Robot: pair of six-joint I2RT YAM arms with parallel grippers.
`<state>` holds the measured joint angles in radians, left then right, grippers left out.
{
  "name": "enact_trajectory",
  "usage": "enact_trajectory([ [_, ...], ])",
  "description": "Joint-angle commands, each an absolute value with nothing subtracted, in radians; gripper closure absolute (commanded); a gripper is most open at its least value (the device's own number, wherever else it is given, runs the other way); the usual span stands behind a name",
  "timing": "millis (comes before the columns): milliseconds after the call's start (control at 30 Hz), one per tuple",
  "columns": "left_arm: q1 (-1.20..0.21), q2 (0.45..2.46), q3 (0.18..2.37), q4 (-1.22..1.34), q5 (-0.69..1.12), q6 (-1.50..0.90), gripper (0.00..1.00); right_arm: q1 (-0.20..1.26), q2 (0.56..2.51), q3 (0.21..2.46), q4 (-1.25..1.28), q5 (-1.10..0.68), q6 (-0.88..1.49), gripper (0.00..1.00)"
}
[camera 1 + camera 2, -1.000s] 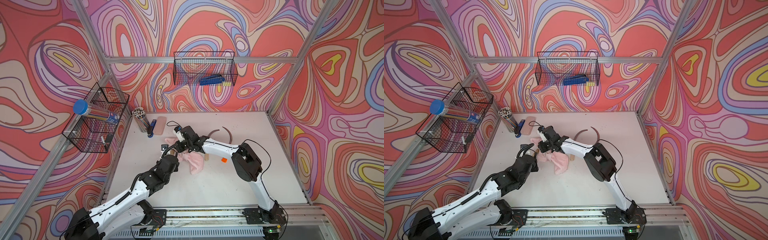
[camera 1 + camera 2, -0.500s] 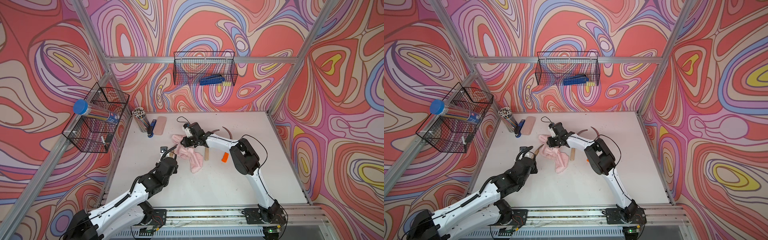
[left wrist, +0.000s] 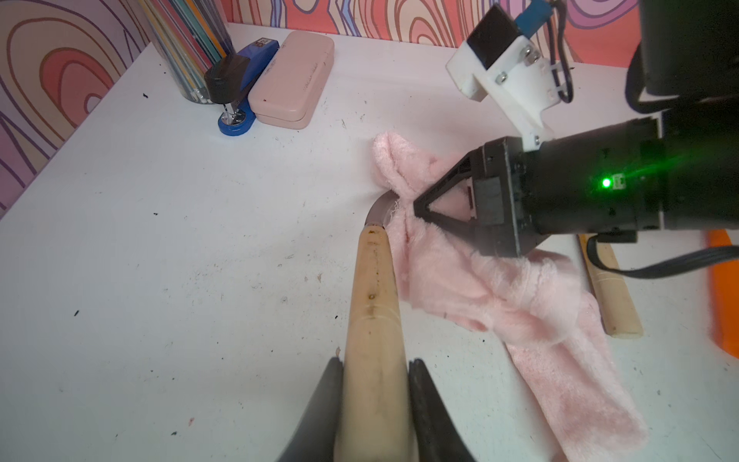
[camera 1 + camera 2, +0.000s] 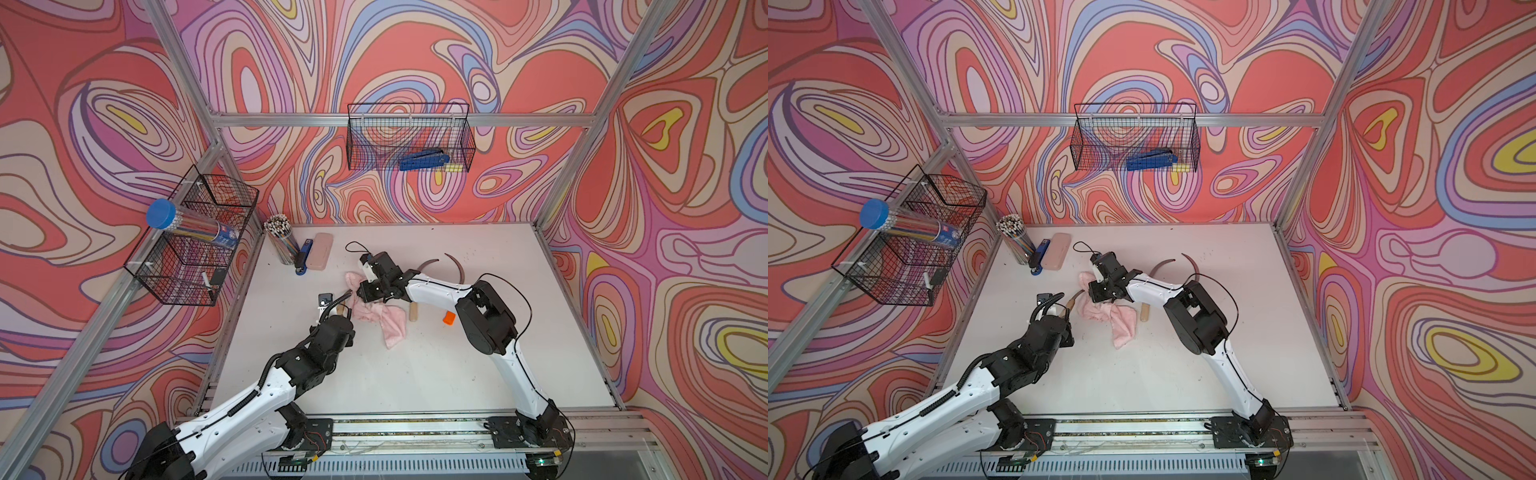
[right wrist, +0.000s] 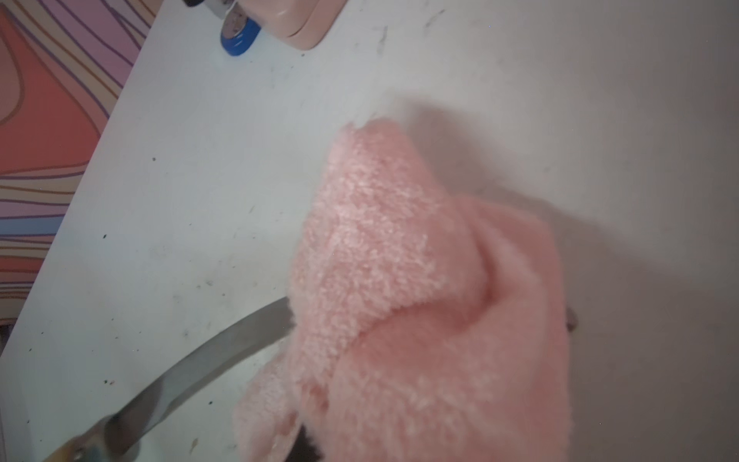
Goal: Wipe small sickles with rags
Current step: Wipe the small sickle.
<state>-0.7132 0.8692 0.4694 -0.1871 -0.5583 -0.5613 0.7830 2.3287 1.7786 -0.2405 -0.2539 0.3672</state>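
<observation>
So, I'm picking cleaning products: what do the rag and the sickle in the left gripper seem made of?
Rag: soft pink terry-like cloth; fuzzy pile, limp folds. Sickle handle: pale matt wood, probably unvarnished; grain and dark stains. Blade: dull grey metal, likely steel; faint sheen.

A robot lab cell: aluminium frame [image 4: 270, 120], swirl-printed walls [image 4: 415, 50].

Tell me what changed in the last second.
The right pincer, shut on the rag, swept rightward along the blade of the held sickle and partway back. The left pincer kept gripping its handle, almost still. The two loose sickles, case and stapler stayed put.
</observation>
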Motion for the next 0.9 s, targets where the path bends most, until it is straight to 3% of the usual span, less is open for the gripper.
enact_trajectory([
  [0, -0.712, 0.863, 0.465, -0.17, -0.578, -0.572, 1.0, 0.836, 2.232, 1.731, -0.235, -0.293, 0.353, 1.0],
  [200, -0.712, 0.87, 0.465, -0.166, -0.575, -0.575, 1.0, 0.866, 2.143, 1.639, -0.169, -0.348, 0.365, 1.0],
  [367, -0.712, 0.862, 0.464, -0.166, -0.57, -0.578, 1.0, 0.857, 2.175, 1.645, -0.19, -0.286, 0.359, 1.0],
  [867, -0.712, 0.836, 0.46, -0.178, -0.568, -0.576, 1.0, 0.652, 2.319, 1.684, -0.211, -0.252, 0.409, 1.0],
])
